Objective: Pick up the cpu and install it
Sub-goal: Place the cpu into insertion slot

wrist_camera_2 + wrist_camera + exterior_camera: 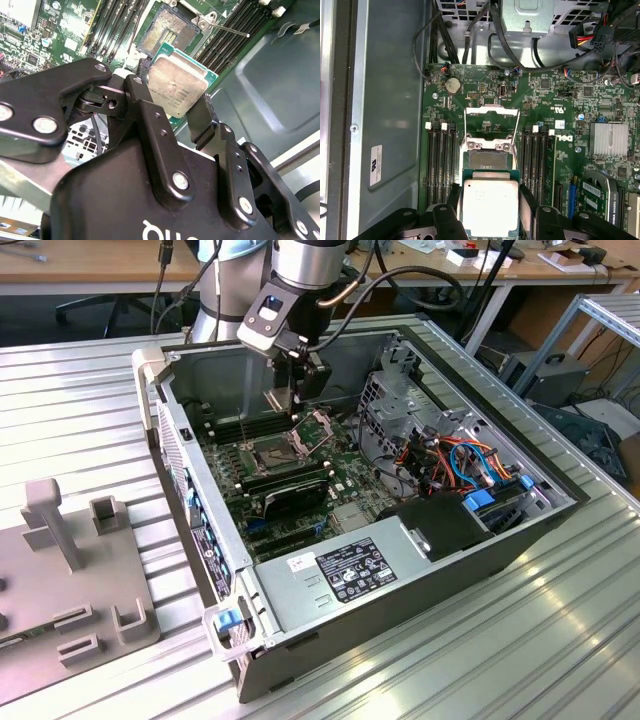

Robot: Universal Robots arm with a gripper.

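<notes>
My gripper (pixel 176 111) is shut on the cpu (pixel 177 84), a square chip with a silver lid and a green edge, clamped between two black fingers (pixel 150 117). In the first wrist view the cpu (pixel 490 206) hangs just short of the open socket (pixel 487 159), whose metal load plate (pixel 491 120) is flipped up. In the exterior view the gripper (pixel 285 398) is lowered into the open computer case (pixel 200 500), a little above the socket (pixel 275 452) on the green motherboard. The socket (pixel 167 31) looks bare.
Memory slots (pixel 442 165) flank the socket on both sides. A silver heatsink (pixel 608 138) and a bundle of cables (pixel 455 460) lie beyond it. The power supply (pixel 350 570) fills the case's near end. A grey fixture (pixel 70 580) stands at the exterior view's left.
</notes>
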